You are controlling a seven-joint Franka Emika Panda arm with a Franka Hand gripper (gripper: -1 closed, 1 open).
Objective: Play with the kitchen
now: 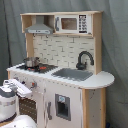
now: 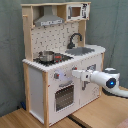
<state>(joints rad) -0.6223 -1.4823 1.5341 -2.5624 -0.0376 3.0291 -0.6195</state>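
Note:
The kitchen [image 1: 75,50] is a white and light-wood toy set with a brick-tile patterned back, a grey hood [image 1: 40,29], a black faucet [image 1: 84,59], a sink [image 1: 72,74] and a metal pot [image 1: 31,62] on the stove. In the second exterior view the kitchen [image 2: 40,82] shows its windowed oven door [image 2: 64,97]. My gripper [image 2: 75,74] reaches in from the second exterior view's right, level with the panel just above the oven door and close to it. In the first exterior view the gripper [image 1: 22,90] is at the lower left, in front of the stove side.
A grey curtain [image 1: 115,45] hangs behind the set. The kitchen stands on light wooden boards [image 2: 100,112]. A microwave [image 1: 70,23] sits on the top shelf. My white arm [image 2: 107,80] crosses in front of the cabinet under the sink.

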